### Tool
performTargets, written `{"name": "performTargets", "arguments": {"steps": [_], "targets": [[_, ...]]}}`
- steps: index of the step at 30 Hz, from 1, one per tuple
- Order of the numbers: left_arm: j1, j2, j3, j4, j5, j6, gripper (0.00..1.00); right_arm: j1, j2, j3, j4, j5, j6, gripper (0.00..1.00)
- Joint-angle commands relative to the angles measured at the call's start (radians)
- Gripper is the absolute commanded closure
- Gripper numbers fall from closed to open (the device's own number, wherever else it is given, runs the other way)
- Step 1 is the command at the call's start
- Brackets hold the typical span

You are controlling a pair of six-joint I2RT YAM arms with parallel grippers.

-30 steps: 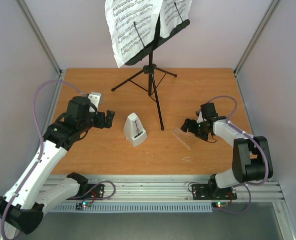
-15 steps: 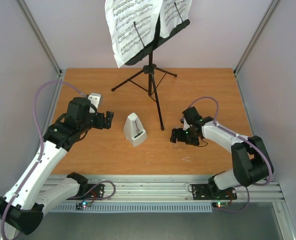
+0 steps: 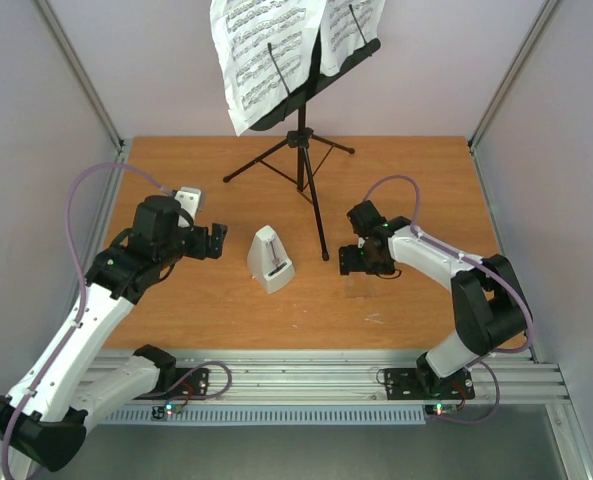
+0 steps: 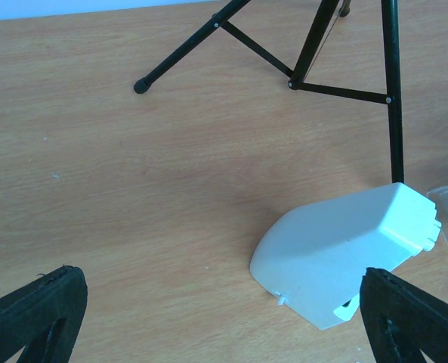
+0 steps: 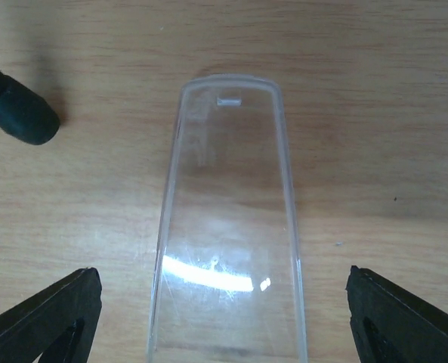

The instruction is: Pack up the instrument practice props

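Observation:
The black tripod music stand stands at the back of the table, with white sheet-music pages on its tilted desk. The pale grey metronome sits mid-table and lies large in the left wrist view. My left gripper hovers open just left of the metronome, nothing between its fingers. The clear plastic cover lies flat on the wood. My right gripper is low over the cover, open, one finger on each side and not touching it.
A rubber foot of the stand's leg rests close to the cover's far left. The stand's long front leg runs between the metronome and my right gripper. Grey walls close in the table's left and right sides.
My right arm has swung left towards the stand's front leg and now straddles the clear cover; its jaws have narrowed slightly. The left arm and the metronome have not moved.

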Motion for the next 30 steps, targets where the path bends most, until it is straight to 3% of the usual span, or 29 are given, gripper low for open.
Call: {"name": "performTargets", "arguments": {"steps": [1,30], "targets": [[0.005,-0.019,-0.009,0.013,-0.008,0.014,0.01,0.021,0.053,0.031,-0.035,0.068,-0.001,0.11],[0.004,-0.016,-0.012,0.013,0.006,0.014,0.01,0.084,0.218,0.092,-0.061,0.110,-0.006,0.30]]}}
